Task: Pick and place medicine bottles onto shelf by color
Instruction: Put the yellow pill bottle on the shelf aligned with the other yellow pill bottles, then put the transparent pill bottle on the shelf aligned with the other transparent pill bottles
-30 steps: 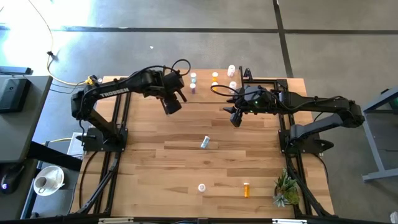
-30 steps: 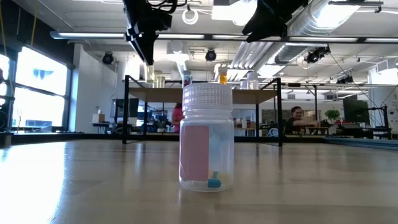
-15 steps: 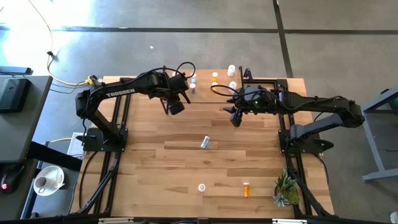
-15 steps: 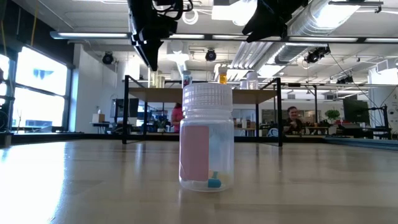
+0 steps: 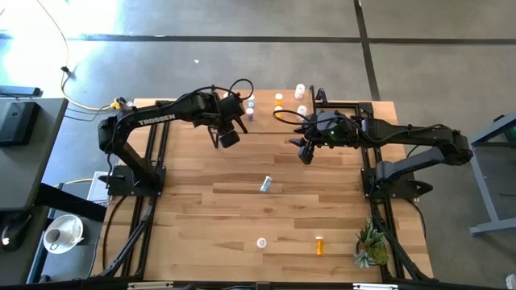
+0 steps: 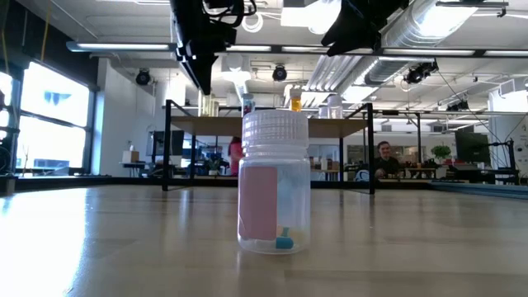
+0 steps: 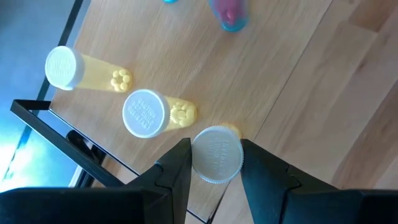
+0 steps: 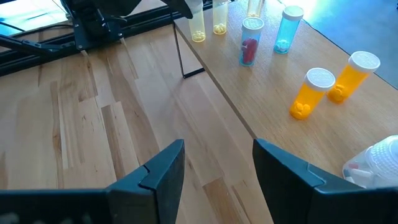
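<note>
Between left tool (image 7: 214, 163) fingers, yellow bottle (image 7: 216, 154)

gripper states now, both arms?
Left gripper: shut on a yellow bottle, over the shelf.
Right gripper: open, empty.

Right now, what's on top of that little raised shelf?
The shelf holds upright bottles: two orange, one blue, one pink, two yellow. The left gripper covers part.
</note>
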Robot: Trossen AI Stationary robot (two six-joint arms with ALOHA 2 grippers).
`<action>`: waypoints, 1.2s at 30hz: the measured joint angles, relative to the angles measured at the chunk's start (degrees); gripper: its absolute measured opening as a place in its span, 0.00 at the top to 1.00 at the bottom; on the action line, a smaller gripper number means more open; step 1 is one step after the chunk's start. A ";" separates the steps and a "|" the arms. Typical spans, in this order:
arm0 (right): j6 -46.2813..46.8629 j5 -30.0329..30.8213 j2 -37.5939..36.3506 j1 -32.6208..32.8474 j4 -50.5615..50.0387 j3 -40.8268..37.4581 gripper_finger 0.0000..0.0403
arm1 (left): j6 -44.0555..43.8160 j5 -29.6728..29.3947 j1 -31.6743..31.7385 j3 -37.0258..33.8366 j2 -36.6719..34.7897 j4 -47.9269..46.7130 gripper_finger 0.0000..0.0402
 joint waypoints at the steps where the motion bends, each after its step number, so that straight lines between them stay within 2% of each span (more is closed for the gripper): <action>1: 0.00 0.00 0.00 0.01 0.00 0.00 0.55 | -0.21 0.01 0.00 0.00 0.00 0.00 0.72; 7: 0.00 0.00 0.00 0.01 0.00 0.00 0.55 | 1.16 -0.13 -0.02 0.00 0.02 0.09 0.71; 18: 0.00 -0.02 0.00 0.00 0.00 0.00 0.55 | 1.24 -1.52 -0.02 -0.26 0.33 -0.28 0.56; 26: 0.00 -0.02 0.00 0.00 0.00 0.00 0.55 | 3.14 -1.87 -0.07 0.07 0.28 -0.22 0.56; 36: 0.01 -0.97 0.00 0.01 0.00 0.00 0.55 | 3.80 -1.66 -0.99 7.29 0.17 -2.69 0.55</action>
